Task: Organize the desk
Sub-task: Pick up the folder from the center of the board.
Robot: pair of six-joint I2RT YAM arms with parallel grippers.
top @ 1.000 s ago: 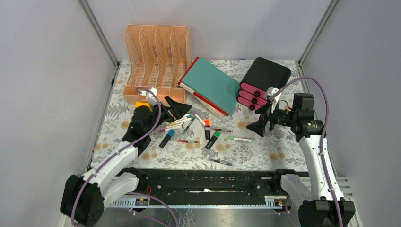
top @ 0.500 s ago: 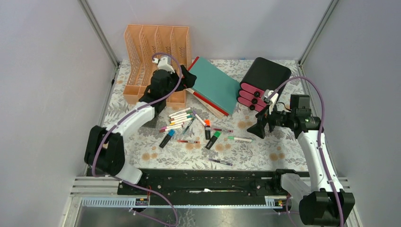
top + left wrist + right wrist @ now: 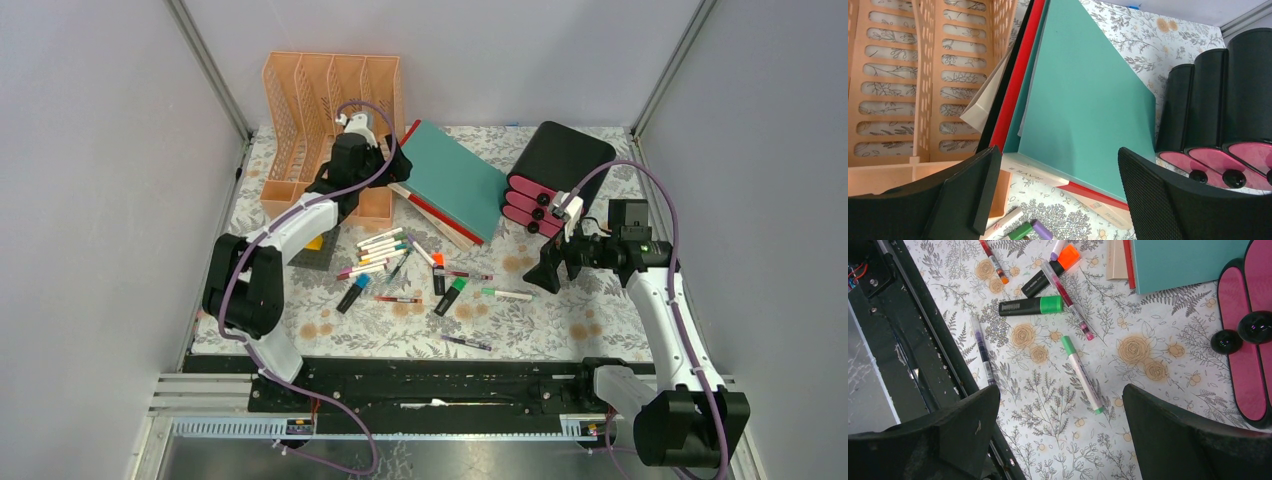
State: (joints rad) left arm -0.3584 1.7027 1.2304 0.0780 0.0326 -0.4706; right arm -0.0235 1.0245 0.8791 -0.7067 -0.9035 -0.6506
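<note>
Two arms are at work, but only one has moved much. Within the last second the left gripper (image 3: pixel 388 165) has swung from the scattered pens (image 3: pixel 400 265) in front of the book stack (image 3: pixel 450 180) up to the stack's left corner, just beside the peach file rack (image 3: pixel 330 110). Its fingers (image 3: pixel 973 195) are spread wide and hold nothing, straddling that corner. The books look likely to go into the rack next. Right of the stack, the right gripper (image 3: pixel 550 268) has hardly shifted; it hangs released and empty over a green-tipped pen (image 3: pixel 1081 374), near the drawer box (image 3: pixel 555 170). The desk (image 3: pixel 560 320) beneath the stack is cluttered, so the tidying has barely begun.
</note>
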